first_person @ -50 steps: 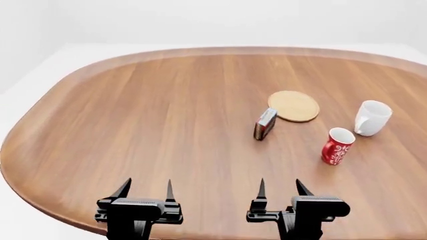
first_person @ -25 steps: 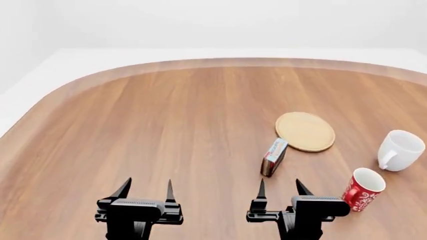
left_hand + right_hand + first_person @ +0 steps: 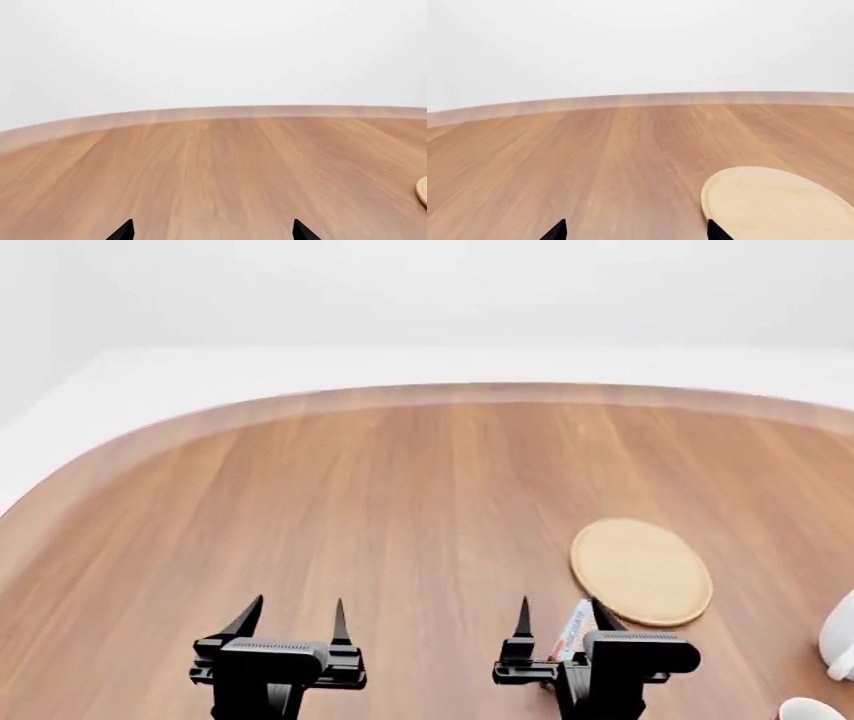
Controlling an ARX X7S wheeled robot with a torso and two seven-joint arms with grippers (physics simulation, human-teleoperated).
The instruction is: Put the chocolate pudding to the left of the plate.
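The chocolate pudding (image 3: pixel 575 630) stands on its edge between my right gripper's fingers as the head view shows it, mostly hidden behind them; only its grey-white edge with red lettering shows. The plate (image 3: pixel 641 571), a tan round disc, lies just beyond and to the right of it. The plate also shows in the right wrist view (image 3: pixel 774 205) and as a sliver in the left wrist view (image 3: pixel 422 192). My right gripper (image 3: pixel 562 615) is open and empty. My left gripper (image 3: pixel 294 615) is open and empty over bare table. The pudding is not in either wrist view.
The brown oval wooden table (image 3: pixel 334 510) fills the view, its far edge curving across the back. A white mug (image 3: pixel 841 635) is cut off at the right edge. A red mug's rim (image 3: pixel 810 710) shows at the bottom right corner.
The head view has moved forward over the table. The pudding, plate and mugs have slid down and right in view; the pudding now sits behind my right gripper. Both grippers stay open.
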